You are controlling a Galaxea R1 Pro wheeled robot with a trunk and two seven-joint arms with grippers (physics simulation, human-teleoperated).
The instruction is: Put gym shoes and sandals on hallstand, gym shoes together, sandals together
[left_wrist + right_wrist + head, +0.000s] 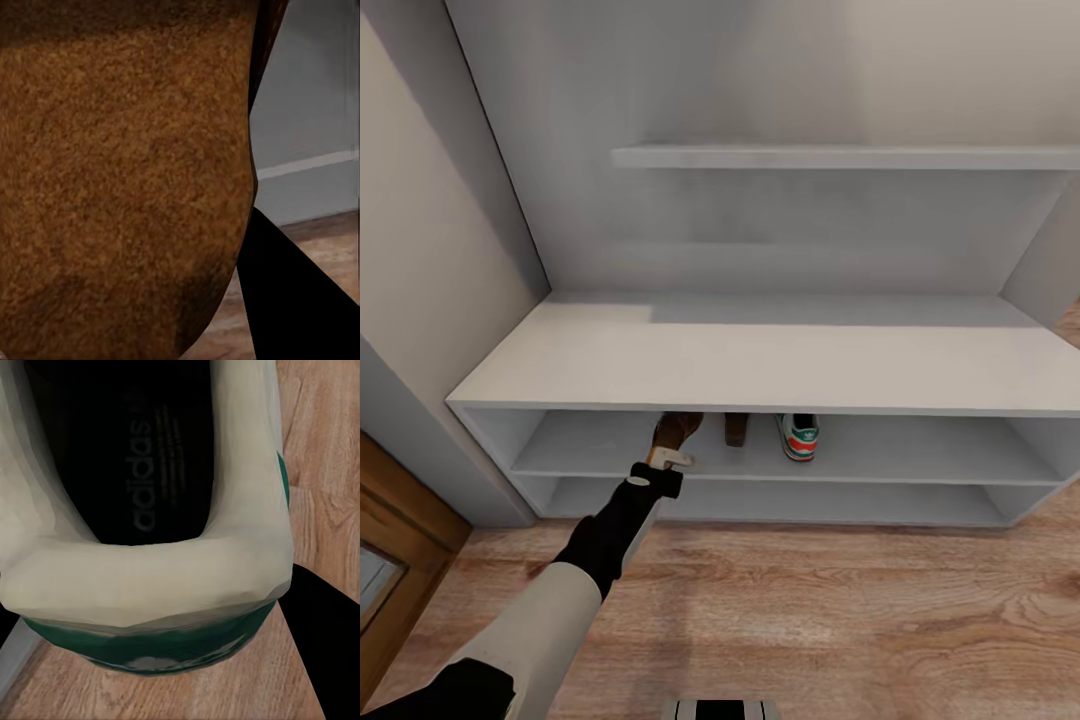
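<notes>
- Hallstand [760, 355] in pale grey ahead in the head view: broad bench top, two open shelf tiers beneath, tall back panel carrying a floating shelf [840, 157] higher up.
- Upper tier: one gym shoe [798, 437] standing heel outward, white with a green stripe and red-orange heel accent; just left of it, apart, a brown sandal [736, 429] set further back under the bench top.
- Left of that, a second sandal [676, 432] at the front edge of the same tier, gripped by the left gripper [672, 460], fingers clamped around it.
- Left arm [575, 590] reaching up from the lower left, black forearm and cream upper sleeve, crossing in front of the lower tier.
- Left wrist view: grainy brown sandal surface [127, 180] pressed close to the lens, a black finger [292, 300] at one edge, grey panel and a strip of plank floor beyond.
- Right wrist view: second gym shoe [150, 547] seen very close, white padded collar, dark insole with printed lettering, green heel band; held in the right gripper, a black finger [319, 615] visible beside it, plank flooring behind.
- Corridor floor [840, 610] in light brown wood grain in front of the rack.
- Plain wall [420, 270] at left, with a wooden door frame [400, 560] at the lower left corner.
</notes>
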